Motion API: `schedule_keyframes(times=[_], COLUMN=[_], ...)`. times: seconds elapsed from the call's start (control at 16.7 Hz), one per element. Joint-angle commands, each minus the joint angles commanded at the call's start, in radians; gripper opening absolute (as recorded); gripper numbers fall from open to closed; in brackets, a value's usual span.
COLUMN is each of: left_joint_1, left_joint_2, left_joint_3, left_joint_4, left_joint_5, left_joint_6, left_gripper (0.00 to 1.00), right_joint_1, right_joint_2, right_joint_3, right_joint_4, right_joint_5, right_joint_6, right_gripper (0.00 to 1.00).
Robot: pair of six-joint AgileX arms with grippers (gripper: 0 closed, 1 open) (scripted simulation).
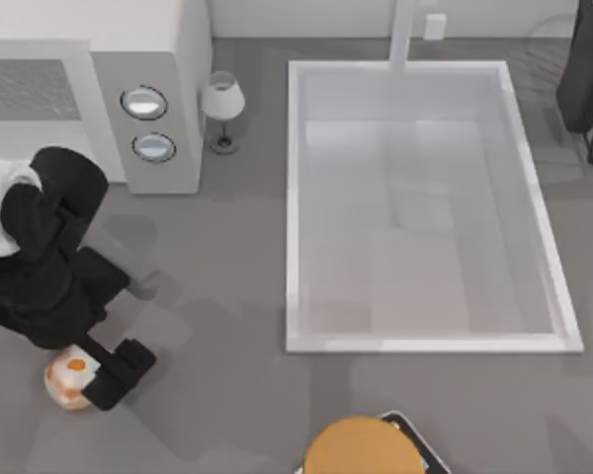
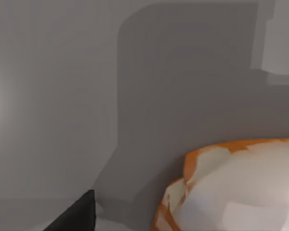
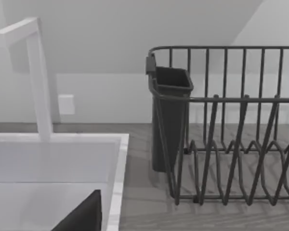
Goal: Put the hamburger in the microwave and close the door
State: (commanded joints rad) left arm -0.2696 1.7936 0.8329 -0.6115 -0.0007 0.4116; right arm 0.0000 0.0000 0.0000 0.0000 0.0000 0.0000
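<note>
Top view first: the left gripper (image 1: 84,380) is down at the lower left of the frame, right over the hamburger (image 1: 69,380), which sits on the counter (image 1: 217,375) well apart from the microwave (image 1: 148,89) at the upper left. Black fingers flank the bun on its right side, but I cannot tell whether the jaws are clenched on it or standing released. The sink (image 1: 296,197) takes the middle, a wine glass (image 1: 221,104) stands just beside the microwave's dial panel, and a brown dome (image 1: 361,446) sits at the bottom edge.

Left wrist view: the hamburger (image 2: 241,187) looms at the lower right, very close, with one dark fingertip (image 2: 77,216) at the bottom edge. The risk, as I read it: a soft, rounded bun can squirt out of an off-centre pinch, or get pushed along the counter.

Right wrist view: the right arm is parked, looking at a dish rack (image 3: 226,130) and the sink (image 3: 58,144).

On the carry, the wine glass is the thing to watch; a wide swing toward the cavity could topple it.
</note>
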Motion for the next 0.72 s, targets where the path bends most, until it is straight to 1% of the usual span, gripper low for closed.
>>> schedule_keyframes(times=[0.12, 0.18, 0.36, 0.48, 0.72], left_joint_1=[0.000, 0.003, 0.001, 0.000, -0.001], left_joint_2=[0.000, -0.066, -0.081, -0.107, -0.181], left_joint_3=[0.000, 0.029, 0.061, 0.111, 0.226], left_joint_4=[0.000, -0.060, -0.100, -0.178, -0.391], left_joint_5=[0.000, 0.015, 0.016, 0.015, 0.015], left_joint_6=[0.000, 0.000, 0.001, 0.001, -0.003], left_gripper=[0.00, 0.00, 0.00, 0.00, 0.00], right_joint_1=[0.000, 0.000, 0.000, 0.000, 0.000], right_joint_2=[0.000, 0.000, 0.000, 0.000, 0.000], right_joint_3=[0.000, 0.000, 0.000, 0.000, 0.000], right_joint_4=[0.000, 0.000, 0.000, 0.000, 0.000], right_joint_5=[0.000, 0.000, 0.000, 0.000, 0.000], right_joint_6=[0.000, 0.000, 0.000, 0.000, 0.000], right_gripper=[1.00, 1.00, 1.00, 1.00, 1.00])
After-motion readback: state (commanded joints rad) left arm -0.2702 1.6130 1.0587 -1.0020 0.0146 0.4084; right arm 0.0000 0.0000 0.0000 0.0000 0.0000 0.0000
